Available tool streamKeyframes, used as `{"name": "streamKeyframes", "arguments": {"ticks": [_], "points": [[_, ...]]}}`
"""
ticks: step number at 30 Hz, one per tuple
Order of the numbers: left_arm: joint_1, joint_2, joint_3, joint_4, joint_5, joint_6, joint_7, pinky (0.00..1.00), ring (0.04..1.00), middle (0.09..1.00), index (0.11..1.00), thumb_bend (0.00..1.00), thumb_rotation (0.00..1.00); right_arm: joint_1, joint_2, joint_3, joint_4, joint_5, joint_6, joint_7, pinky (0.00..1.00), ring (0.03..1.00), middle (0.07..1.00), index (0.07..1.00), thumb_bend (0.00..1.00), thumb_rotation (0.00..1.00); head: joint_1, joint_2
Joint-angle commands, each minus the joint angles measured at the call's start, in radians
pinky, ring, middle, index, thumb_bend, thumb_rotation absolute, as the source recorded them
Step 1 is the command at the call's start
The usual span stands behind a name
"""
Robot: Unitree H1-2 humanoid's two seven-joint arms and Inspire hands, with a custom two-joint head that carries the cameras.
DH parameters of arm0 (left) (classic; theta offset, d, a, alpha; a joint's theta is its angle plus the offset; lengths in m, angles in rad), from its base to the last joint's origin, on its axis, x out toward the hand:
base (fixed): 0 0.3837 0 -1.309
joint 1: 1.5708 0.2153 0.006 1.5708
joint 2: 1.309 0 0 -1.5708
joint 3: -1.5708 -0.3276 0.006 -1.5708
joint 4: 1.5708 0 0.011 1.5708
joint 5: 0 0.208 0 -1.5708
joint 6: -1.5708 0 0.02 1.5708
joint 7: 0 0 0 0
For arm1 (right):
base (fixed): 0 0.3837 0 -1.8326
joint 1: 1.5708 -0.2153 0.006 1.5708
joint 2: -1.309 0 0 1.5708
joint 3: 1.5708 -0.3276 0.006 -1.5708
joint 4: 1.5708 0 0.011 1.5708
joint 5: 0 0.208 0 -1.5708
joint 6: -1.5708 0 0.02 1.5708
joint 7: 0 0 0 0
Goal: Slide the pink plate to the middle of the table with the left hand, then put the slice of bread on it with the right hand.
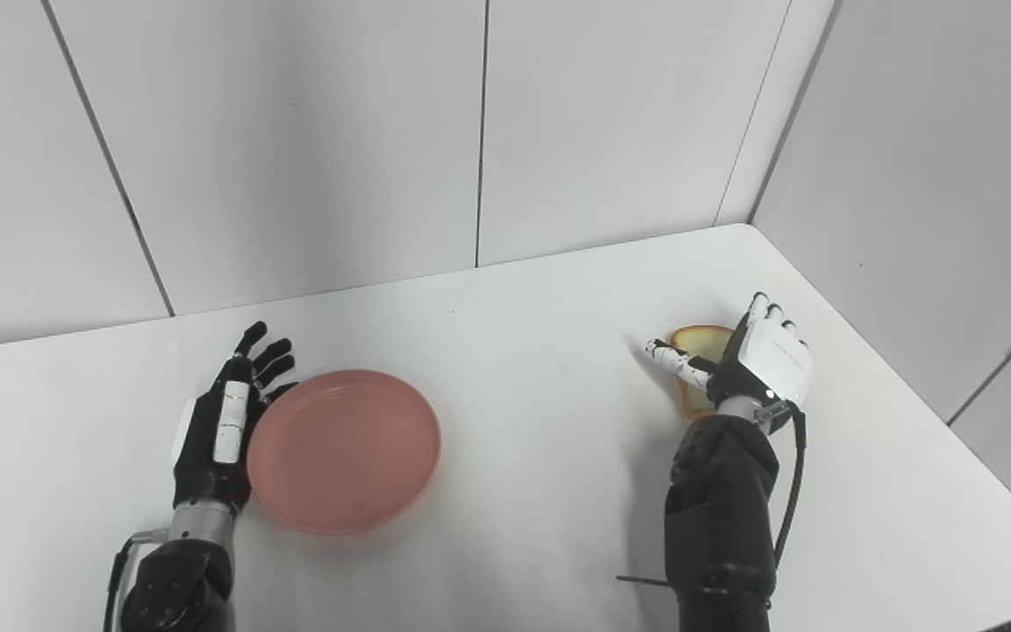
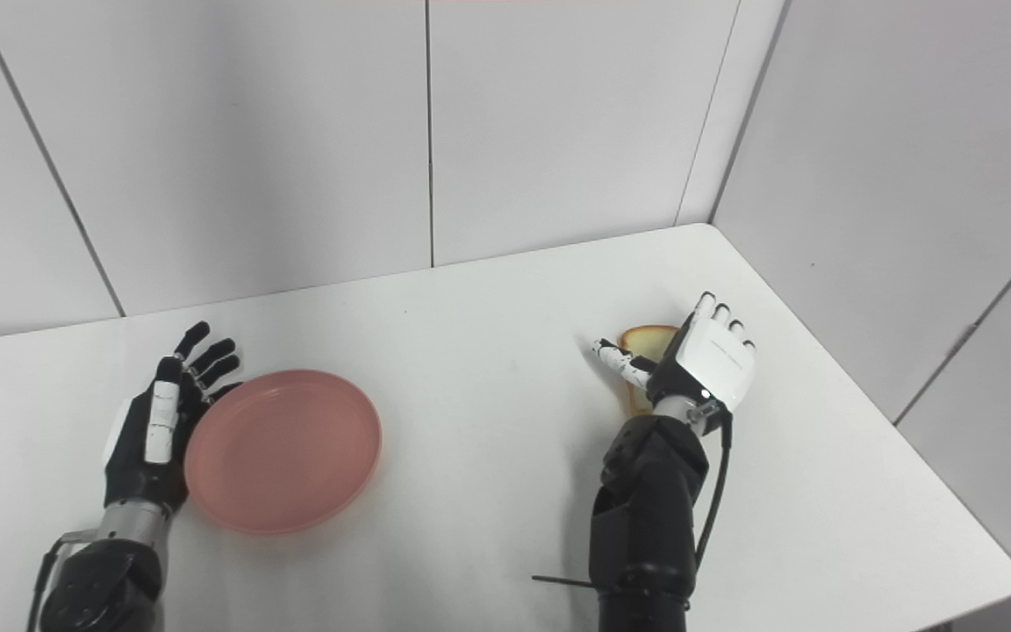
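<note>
A round pink plate lies flat on the white table, left of the middle. My left hand is open, fingers straight, resting against the plate's left rim. A slice of bread with a tan crust lies on the right side of the table. My right hand is open above and in front of the bread, hiding most of it; its thumb reaches left over the slice. I cannot tell whether it touches the bread.
White wall panels stand behind the table and along its right side. The table's right edge runs close to the right hand. A black cable hangs beside the right forearm.
</note>
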Motion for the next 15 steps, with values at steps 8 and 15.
{"name": "streamKeyframes", "arguments": {"ticks": [8,15], "points": [[0.048,0.004,0.000,0.025,-0.005,-0.016,-0.008,0.72,0.843,0.840,0.884,1.00,0.91,-0.063,-0.024,-0.014,-0.025,-0.121,-0.007,0.152,1.00,1.000,1.000,1.000,1.00,0.70,0.000,0.007],[0.047,0.000,0.005,0.027,-0.013,-0.009,-0.011,0.73,0.846,0.841,0.882,0.99,0.90,-0.074,-0.054,-0.003,-0.013,-0.190,-0.007,0.270,0.94,1.000,1.000,1.000,1.00,0.73,0.003,0.009]]}}
